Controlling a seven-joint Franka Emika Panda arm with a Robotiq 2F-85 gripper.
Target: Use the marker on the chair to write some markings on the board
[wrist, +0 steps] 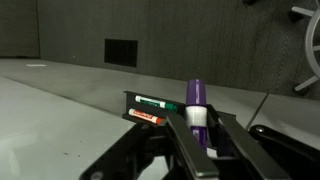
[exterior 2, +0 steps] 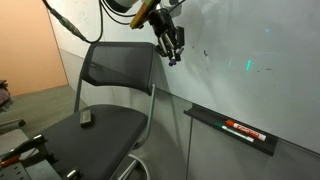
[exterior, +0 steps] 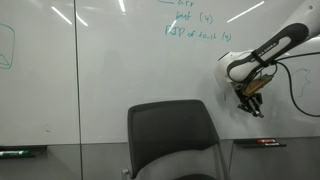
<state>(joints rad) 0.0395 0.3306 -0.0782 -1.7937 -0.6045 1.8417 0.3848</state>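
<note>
**Marker Being Held at the Board**

The tool (exterior: 252, 106) is gripping the marker (wrist: 197, 98), its jaws sitting narrow on the white barrel. The purple end is sticking out ahead, likely so that it is facing the board (exterior: 100, 70) for writing. The tool is hovering beside the chair (exterior: 170, 130) backrest, above the ledge (exterior 2: 212, 117) where a red-and-white marker (exterior 2: 243, 129) is lying. I cannot tell whether the tip is touching. Green handwriting is showing near the board's top edge, too small to read.
</note>
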